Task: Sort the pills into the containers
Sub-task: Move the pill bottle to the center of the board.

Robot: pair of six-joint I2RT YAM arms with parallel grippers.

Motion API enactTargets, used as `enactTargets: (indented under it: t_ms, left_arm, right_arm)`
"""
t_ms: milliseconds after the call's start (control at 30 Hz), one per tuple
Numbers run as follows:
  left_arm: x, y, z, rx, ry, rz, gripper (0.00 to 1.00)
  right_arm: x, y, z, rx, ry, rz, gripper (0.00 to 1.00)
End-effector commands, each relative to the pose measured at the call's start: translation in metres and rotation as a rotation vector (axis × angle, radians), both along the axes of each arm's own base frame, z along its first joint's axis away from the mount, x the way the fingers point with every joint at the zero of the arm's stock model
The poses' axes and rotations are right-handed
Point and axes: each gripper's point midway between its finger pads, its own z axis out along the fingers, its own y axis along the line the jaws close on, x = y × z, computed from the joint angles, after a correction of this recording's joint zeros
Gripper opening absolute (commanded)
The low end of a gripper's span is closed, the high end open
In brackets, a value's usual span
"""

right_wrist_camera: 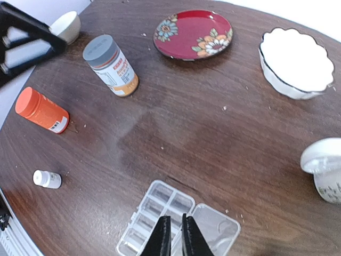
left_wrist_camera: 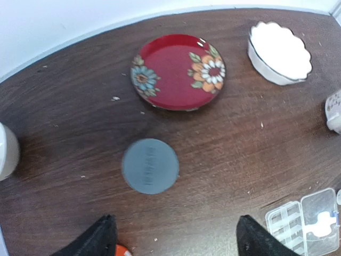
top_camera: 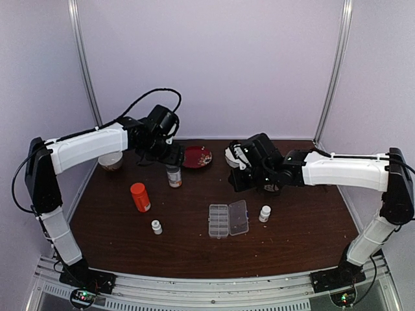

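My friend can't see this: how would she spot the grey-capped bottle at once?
Find the red flowered plate at the back of the dark table. Just in front of its left edge stands a bottle. Unlike the orange-red bottle and the small white bottles, it has a grey cap and a white label with an orange band.

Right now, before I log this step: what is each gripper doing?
Left gripper: open, holding nothing.
Right gripper: shut, nothing held.

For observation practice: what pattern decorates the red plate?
Flowers; the red plate shows best from the left wrist.
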Motion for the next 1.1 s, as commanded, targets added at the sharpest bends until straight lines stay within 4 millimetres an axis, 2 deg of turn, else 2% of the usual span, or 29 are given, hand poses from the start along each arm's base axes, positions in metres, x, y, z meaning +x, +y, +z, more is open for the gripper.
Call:
enactTargets:
  t_ms: [0, 67, 133, 200, 267, 367, 400, 533, 633, 767, 933, 1067]
  left_arm:
    - [-0.021, 0.024, 0.016, 0.072, 0.122, 0.03, 0.9]
    - [-0.02, 0.02, 0.019, 0.043, 0.116, 0.005, 0.97]
    - [-0.013, 0.017, 0.018, 0.019, 0.088, 0.008, 0.97]
    - [-0.006, 0.015, 0.007, -0.006, 0.077, 0.001, 0.98]
    - [0.001, 0.012, -0.001, -0.023, 0.061, -0.014, 0.98]
    - [0.009, 0.003, -0.006, 0.001, 0.072, -0.083, 0.98]
    - [0.012, 0.005, -0.014, 0.044, 0.093, -0.074, 0.98]
    - [0.024, 0.016, -0.019, 0.158, 0.121, -0.039, 0.98]
    - [0.029, 0.019, -0.024, 0.185, 0.128, -0.033, 0.98]
    - [0.035, 0.025, -0.04, 0.184, 0.165, -0.004, 0.98]
    - [0.037, 0.024, -0.057, 0.197, 0.192, -0.012, 0.95]
    - [0.04, 0.021, -0.066, 0.212, 0.214, -0.024, 0.9]
  right_arm:
    - [-0.025, -0.023, 0.001, -0.054, 0.134, -0.037, 0.11]
    - [-0.028, -0.021, 0.001, -0.014, 0.135, -0.03, 0.13]
    - [-0.025, -0.022, -0.005, 0.002, 0.104, -0.032, 0.15]
    - [-0.018, -0.029, -0.015, -0.016, 0.045, -0.06, 0.16]
    - [-0.011, -0.034, -0.014, -0.025, -0.017, -0.076, 0.17]
    - [-0.011, -0.038, 0.003, -0.034, -0.107, -0.061, 0.2]
    - [-0.012, -0.042, 0.009, -0.057, -0.137, -0.066, 0.21]
    - [-0.019, -0.056, 0.032, -0.059, -0.188, -0.107, 0.23]
    - [-0.029, -0.054, 0.034, -0.019, -0.172, -0.067, 0.34]
    - [-0.038, -0.056, 0.022, -0.031, -0.111, -0.058, 0.4]
    - [-0.045, -0.055, 0.016, 0.03, -0.103, -0.048, 0.6]
    - [-0.047, -0.054, 0.012, 0.0, -0.083, -0.029, 0.65]
